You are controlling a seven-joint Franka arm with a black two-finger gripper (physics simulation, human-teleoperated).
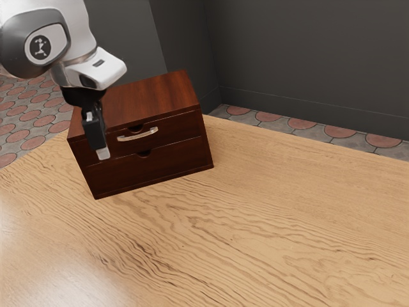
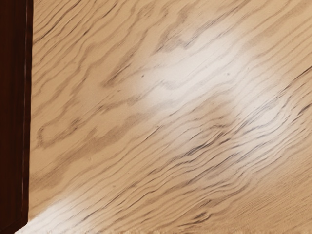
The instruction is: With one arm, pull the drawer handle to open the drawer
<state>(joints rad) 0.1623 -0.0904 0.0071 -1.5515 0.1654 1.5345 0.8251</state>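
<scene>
The cabinet point(image 1: 144, 105) is a small box of dark reddish-brown wood with a smooth, slightly glossy top and square edges. It stands on the tabletop point(image 1: 255, 236), turned at an angle, toward the far corner at the exterior view's left. The tabletop is pale wood with a strong wavy grain and a soft sheen. In the wrist view the same grain runs slantwise under a bright patch of glare point(image 2: 195, 92), with a strip of the cabinet's dark wood point(image 2: 14, 117) beside it.

The cabinet's front has two drawers. The upper drawer point(image 1: 169, 126) carries a slim, curved, silvery handle point(image 1: 137, 133) near the middle of its front. The lower drawer point(image 1: 172, 160) has a small rounded notch at its top edge. Both fronts look flush with each other, so their insides are hidden.

The arm point(image 1: 64, 45), in white and grey shells, comes in from the exterior view's upper left and bends down. Its black claw point(image 1: 101, 150) hangs nearly upright, pale at the tip, in front of the cabinet's front face. It is just to the exterior view's left of the handle and apart from it. I cannot tell whether the claw is apart or together.

Beyond the tabletop lies a floor point(image 1: 307, 125) of rounded reddish tiles in grey grout, below a plain dark grey wall point(image 1: 307, 51).
</scene>
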